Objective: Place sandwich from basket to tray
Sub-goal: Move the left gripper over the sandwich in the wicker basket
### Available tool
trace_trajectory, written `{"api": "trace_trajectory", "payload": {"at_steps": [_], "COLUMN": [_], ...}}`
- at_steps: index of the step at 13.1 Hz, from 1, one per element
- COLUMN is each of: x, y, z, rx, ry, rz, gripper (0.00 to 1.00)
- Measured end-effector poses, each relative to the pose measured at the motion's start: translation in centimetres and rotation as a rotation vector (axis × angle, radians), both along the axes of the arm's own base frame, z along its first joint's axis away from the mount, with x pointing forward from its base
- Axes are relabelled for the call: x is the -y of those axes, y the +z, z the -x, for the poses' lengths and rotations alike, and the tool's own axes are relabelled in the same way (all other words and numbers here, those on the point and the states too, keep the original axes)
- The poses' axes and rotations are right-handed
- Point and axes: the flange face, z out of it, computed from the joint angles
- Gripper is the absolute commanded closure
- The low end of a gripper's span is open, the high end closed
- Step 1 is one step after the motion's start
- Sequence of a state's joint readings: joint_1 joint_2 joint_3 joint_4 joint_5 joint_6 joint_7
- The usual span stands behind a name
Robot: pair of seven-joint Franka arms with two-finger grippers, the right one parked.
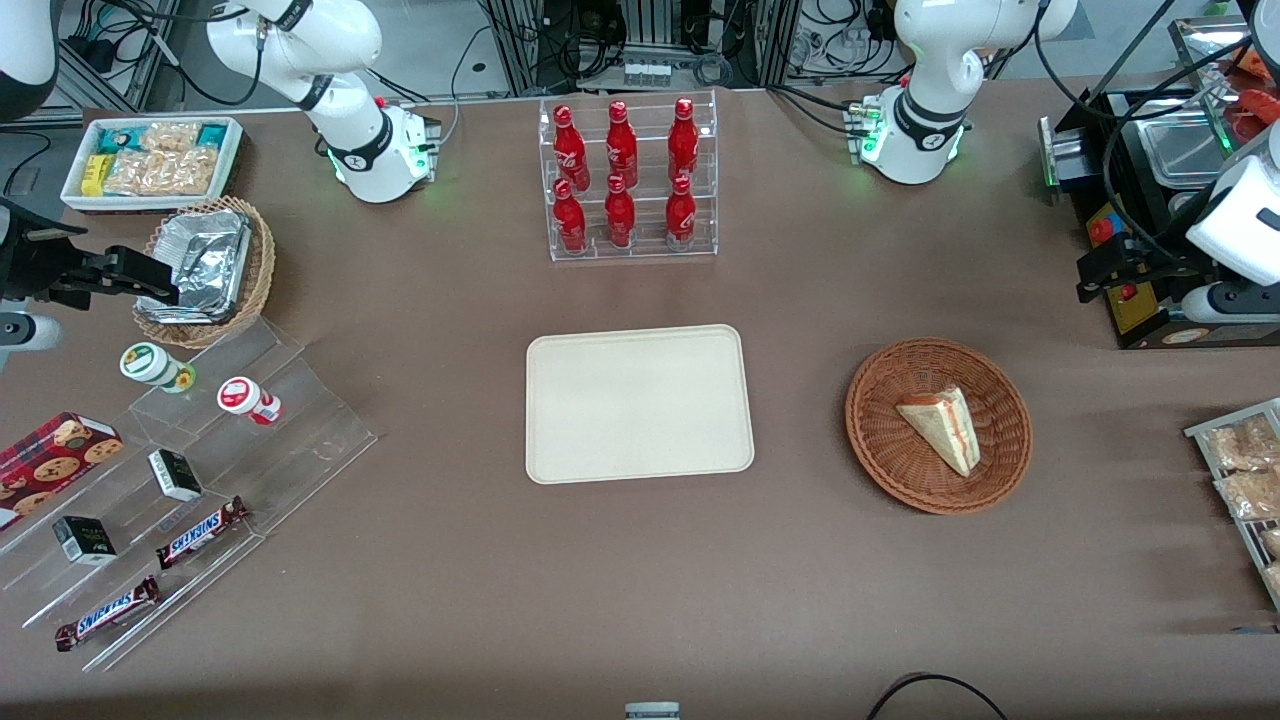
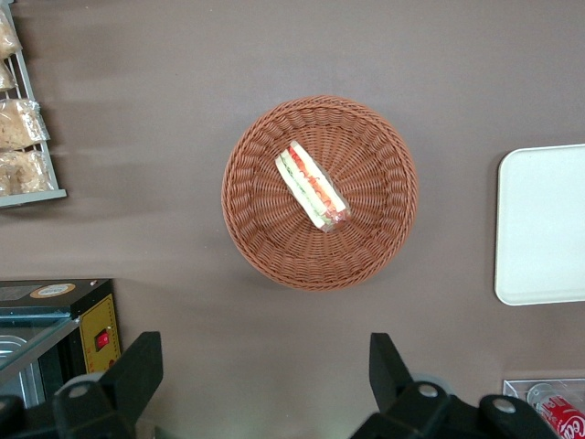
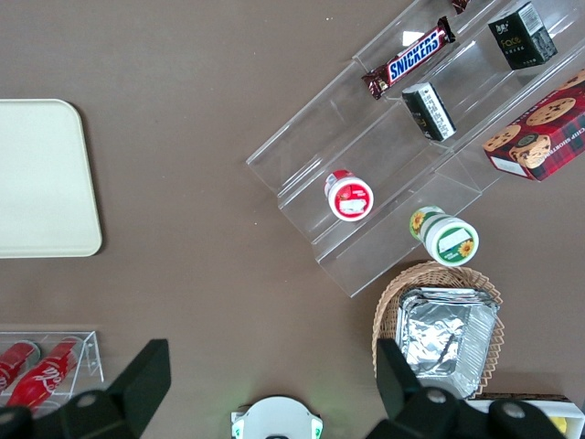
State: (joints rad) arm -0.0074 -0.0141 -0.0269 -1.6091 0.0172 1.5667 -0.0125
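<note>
sandwich [image 2: 312, 188] lay in basket [image 2: 251, 233], long axis diagonal to the finger line, directly below gripper [image 2: 265, 370]; fingers spread wide, empty; tray [image 2: 548, 265] alongside.

The sandwich [image 1: 944, 424] lies in the basket [image 1: 878, 440] — beside the tray [image 1: 638, 404] — with the gripper [image 2: 265, 370] above.
</note>
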Motion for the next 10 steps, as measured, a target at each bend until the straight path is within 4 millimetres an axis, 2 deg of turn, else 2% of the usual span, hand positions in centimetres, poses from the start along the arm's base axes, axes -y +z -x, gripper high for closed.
{"api": "trace_trajectory", "payload": {"at_steps": [3, 5, 8, 10], "x": [-0.2, -0.1, 0.2, 1.0], "y": [-0.4, -2.2, -8.2, -12.5], "z": [-0.2, -1.2, -4.2, -5.4], "rx": [-0.008, -0.017, -0.02, -0.011], "ry": [0.0, -0.001, 0.02, 0.058], "rz": [0.0, 0.0, 0.002, 0.003], "gripper": [0.0, 0.0, 0.0, 0.0]}}
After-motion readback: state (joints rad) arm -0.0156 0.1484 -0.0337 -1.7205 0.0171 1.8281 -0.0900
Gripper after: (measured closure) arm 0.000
